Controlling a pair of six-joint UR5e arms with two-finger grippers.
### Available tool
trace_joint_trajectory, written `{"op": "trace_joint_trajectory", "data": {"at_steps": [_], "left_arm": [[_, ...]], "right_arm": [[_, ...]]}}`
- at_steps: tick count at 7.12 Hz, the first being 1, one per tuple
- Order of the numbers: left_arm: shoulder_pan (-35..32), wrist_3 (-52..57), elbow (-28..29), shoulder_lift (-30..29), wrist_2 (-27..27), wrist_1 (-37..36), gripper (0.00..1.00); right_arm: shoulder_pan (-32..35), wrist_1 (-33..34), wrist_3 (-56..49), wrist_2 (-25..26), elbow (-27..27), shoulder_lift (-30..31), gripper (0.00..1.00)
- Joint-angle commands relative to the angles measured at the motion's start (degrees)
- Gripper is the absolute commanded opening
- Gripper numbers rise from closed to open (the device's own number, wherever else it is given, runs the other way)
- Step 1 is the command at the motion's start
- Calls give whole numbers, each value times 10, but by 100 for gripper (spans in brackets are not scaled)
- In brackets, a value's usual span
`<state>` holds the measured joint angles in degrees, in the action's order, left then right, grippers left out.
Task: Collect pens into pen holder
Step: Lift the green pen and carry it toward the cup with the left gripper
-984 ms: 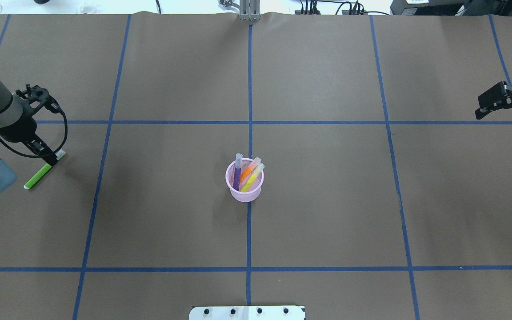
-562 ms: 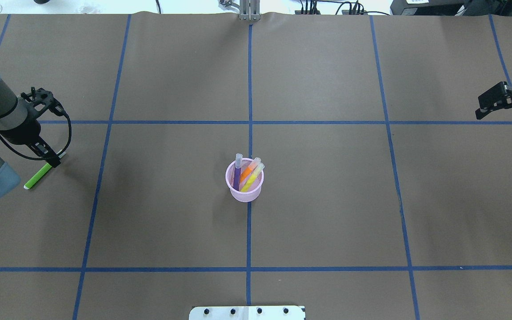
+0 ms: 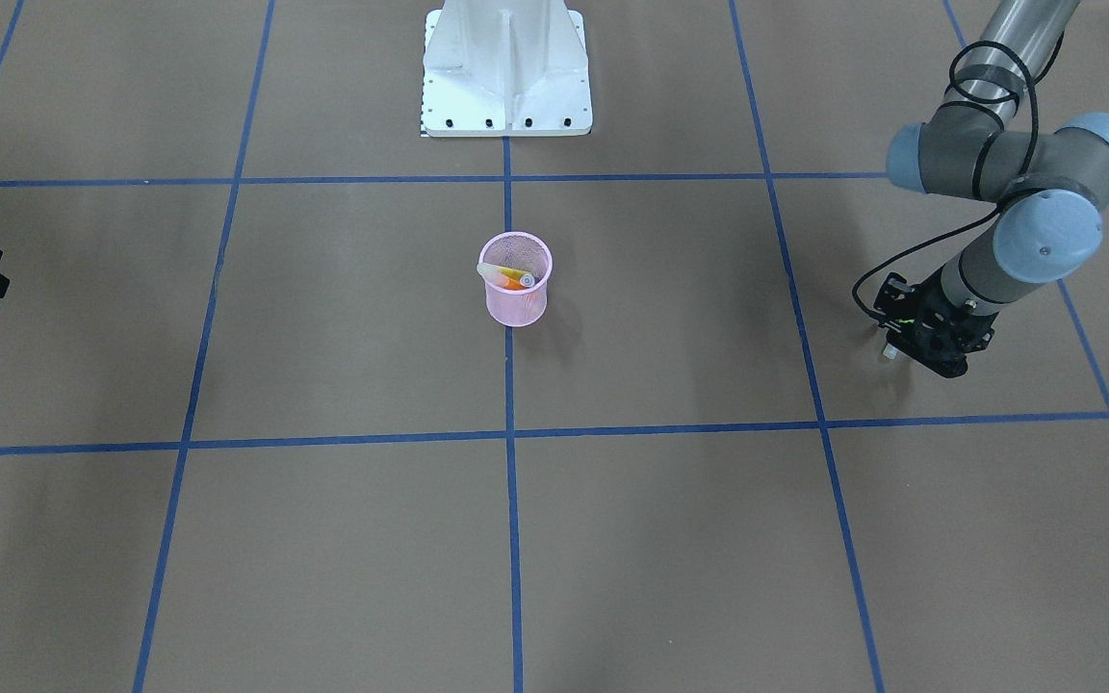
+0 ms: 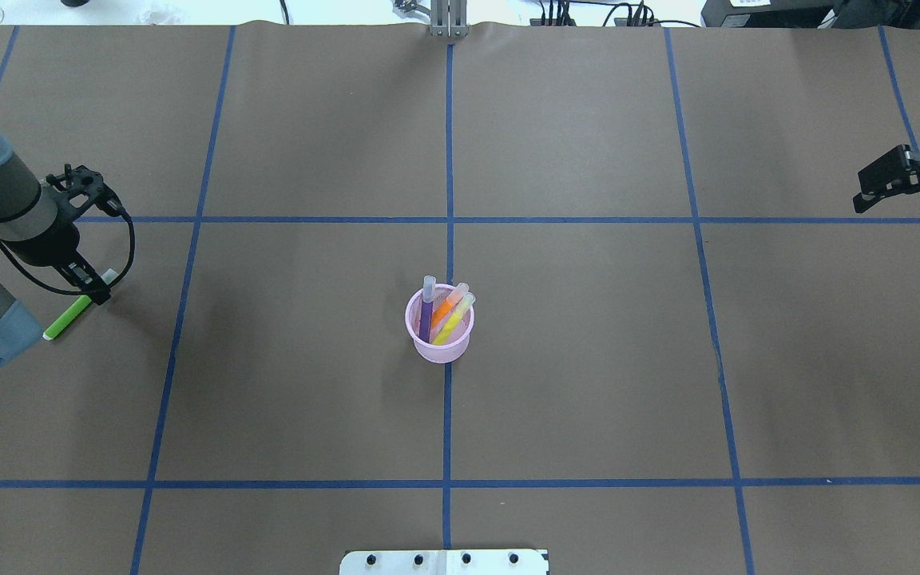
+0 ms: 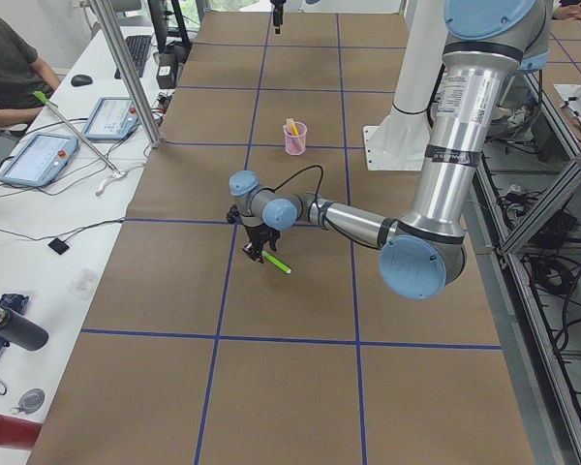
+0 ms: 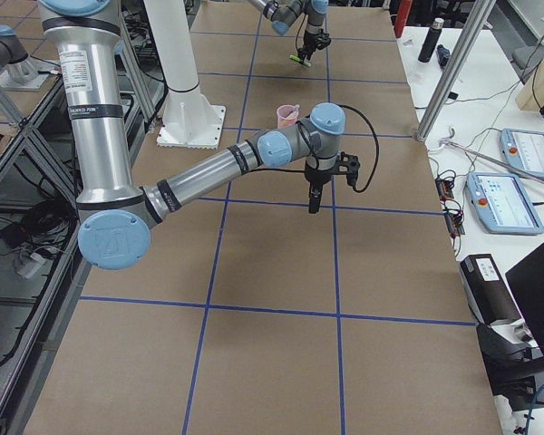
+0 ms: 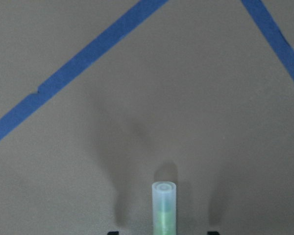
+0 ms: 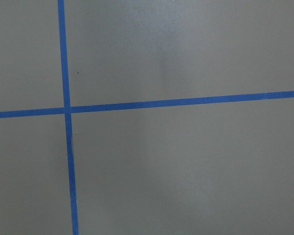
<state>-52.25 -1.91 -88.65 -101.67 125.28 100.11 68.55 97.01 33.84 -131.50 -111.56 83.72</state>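
Observation:
The pink mesh pen holder [image 4: 440,348] stands upright at the table's middle and also shows in the front view [image 3: 514,303]. A purple pen [image 4: 426,315], an orange pen [image 4: 445,307] and a yellow pen [image 4: 453,322] lean inside it. A green pen [image 4: 67,319] with a pale cap lies flat at the far left. My left gripper [image 4: 95,291] is down over its cap end, open, one finger on either side; the left wrist view shows the cap [image 7: 164,208] between the fingertips [image 7: 112,233]. My right gripper [image 4: 895,192] hangs open and empty at the far right.
The robot's white base plate [image 4: 444,561] sits at the near edge, in line with the holder. Blue tape lines [image 4: 449,160] grid the brown table cover. A side table with tablets [image 5: 39,160] and a seated operator lies beyond the far edge.
My left gripper has shifted slightly and settled down around the green pen's cap end. The pen lies where it was. The right arm has barely moved.

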Motion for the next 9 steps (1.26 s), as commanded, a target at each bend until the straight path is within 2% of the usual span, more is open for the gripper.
{"op": "trace_joint_trajectory", "data": {"at_steps": [1, 2, 3, 5, 6, 7, 8, 9], "left_arm": [[1, 1, 0, 1, -2, 0, 35], [1, 1, 1, 1, -2, 0, 12], [1, 0, -1, 1, -1, 0, 0], [0, -3, -23, 1, 4, -3, 0], [1, -4, -56, -7, 19, -13, 0], [13, -97, -103, -39, 19, -25, 0], [64, -159, -124, -68, 11, -26, 0], [85, -185, -131, -123, -27, -28, 0]], "right_arm": [[1, -1, 0, -1, -1, 0, 100], [2, -1, -1, -2, -1, -2, 100], [2, 0, 0, -2, -1, -3, 100], [4, 0, 0, -6, -2, -5, 100], [10, -1, 0, -9, -3, -6, 100], [10, -1, 0, -9, -5, -6, 100], [10, -1, 0, -9, -7, -5, 100], [10, -1, 0, -8, -5, -5, 100]]}}
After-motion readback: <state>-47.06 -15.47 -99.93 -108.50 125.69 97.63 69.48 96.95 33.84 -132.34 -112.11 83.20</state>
